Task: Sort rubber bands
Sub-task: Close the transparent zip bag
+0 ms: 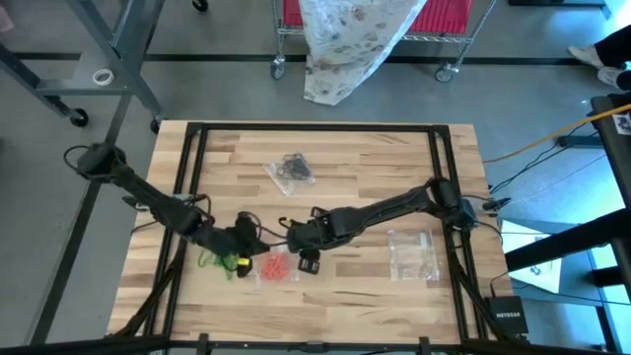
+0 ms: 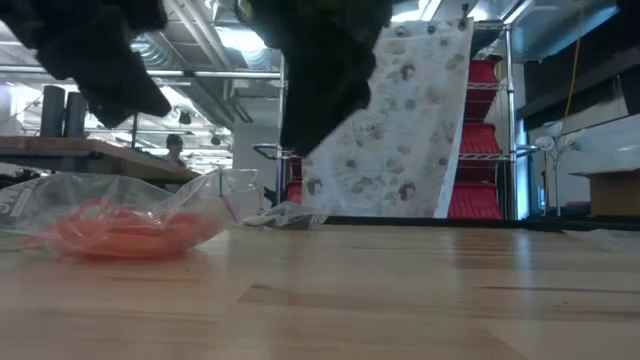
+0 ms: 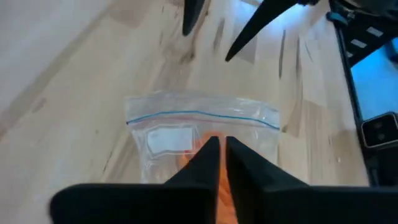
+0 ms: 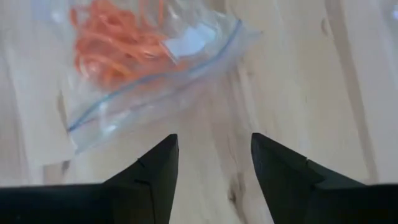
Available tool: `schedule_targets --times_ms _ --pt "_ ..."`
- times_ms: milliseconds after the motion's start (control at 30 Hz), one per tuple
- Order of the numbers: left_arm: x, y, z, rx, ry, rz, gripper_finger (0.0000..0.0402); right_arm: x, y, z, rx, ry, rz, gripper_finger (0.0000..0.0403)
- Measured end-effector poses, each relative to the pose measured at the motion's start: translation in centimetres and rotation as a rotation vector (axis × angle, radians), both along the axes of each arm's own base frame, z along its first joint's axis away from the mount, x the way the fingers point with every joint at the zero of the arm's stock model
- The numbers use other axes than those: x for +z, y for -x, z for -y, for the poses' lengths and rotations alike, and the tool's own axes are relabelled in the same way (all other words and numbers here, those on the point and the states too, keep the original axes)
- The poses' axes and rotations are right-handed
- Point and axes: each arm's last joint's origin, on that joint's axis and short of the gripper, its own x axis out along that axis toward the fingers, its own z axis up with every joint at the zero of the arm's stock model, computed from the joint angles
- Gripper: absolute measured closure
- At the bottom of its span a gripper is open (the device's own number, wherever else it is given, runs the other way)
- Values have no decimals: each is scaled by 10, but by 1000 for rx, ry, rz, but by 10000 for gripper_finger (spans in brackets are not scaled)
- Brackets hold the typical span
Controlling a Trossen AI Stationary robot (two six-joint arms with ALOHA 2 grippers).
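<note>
Orange rubber bands [image 4: 115,40] lie bagged; right gripper [image 4: 214,162] fingers spread beside the bag's edge, left gripper [image 3: 219,155] fingers nearly closed above it.

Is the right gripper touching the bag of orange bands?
Apart. The right wrist view shows the right gripper open, with bare table between it and the bag.
</note>
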Motion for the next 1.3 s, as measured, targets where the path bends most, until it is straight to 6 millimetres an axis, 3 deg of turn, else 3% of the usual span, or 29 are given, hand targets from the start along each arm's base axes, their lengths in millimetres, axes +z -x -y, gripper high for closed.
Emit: schedule_targets --times_ms 333,467,800,1067,1300 --pt "-15 -23 -56 58 117 -130 241 -38 48 10 -139 -120 127 208" --pt "-24 -31 -78 27 140 -176 206 -53 60 13 -164 -168 189 208" --pt "-54 -54 -106 -133 259 -174 196 -63 62 13 -167 -214 284 207" --pt "-72 -63 -106 -229 315 -174 207 -63 62 13 -165 -208 282 207" --pt "-73 -64 -106 -233 307 -164 222 -63 62 14 -181 -172 294 207"
